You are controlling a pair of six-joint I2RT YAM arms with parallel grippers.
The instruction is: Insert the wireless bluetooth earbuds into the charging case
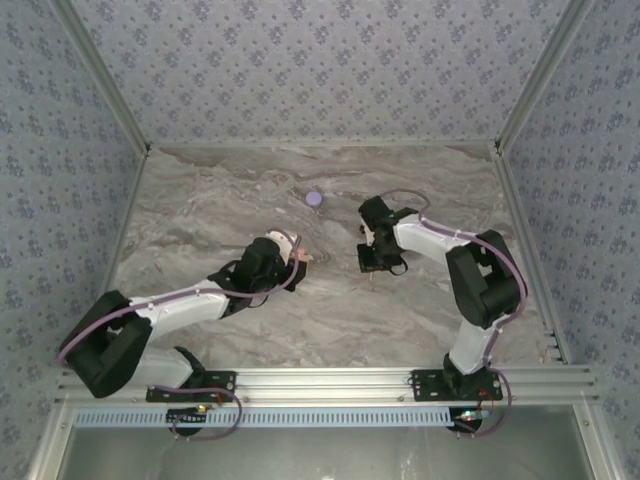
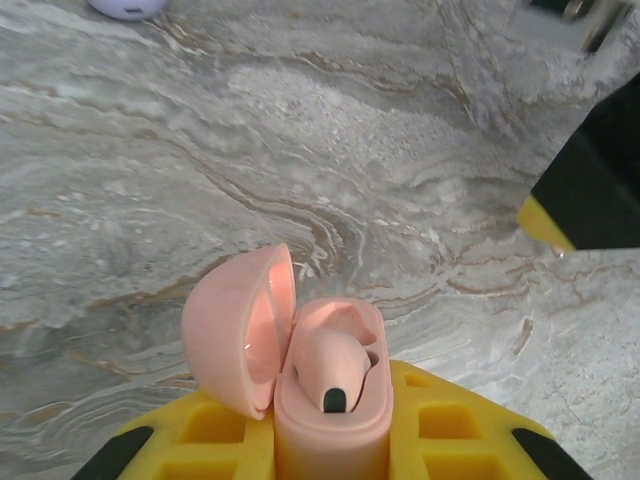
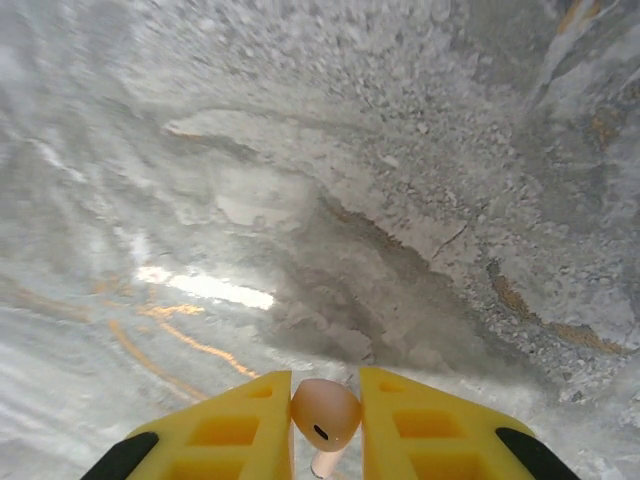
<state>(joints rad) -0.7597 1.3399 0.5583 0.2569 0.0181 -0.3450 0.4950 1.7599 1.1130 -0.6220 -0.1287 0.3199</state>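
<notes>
While left pincer clamps the open charging case, right pincer pinches an earbud.

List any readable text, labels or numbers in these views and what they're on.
None readable.
The charging case: no marking shows.
The held earbud: blank.
The purple disc: too small to tell.
The wallpaper: floral pattern, no lettering.

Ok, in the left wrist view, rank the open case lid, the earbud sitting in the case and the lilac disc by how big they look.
1. case lid
2. earbud
3. lilac disc: it looks smallest, but it lies farther off and the frame edge cuts it, so its real size is unsure.
</notes>
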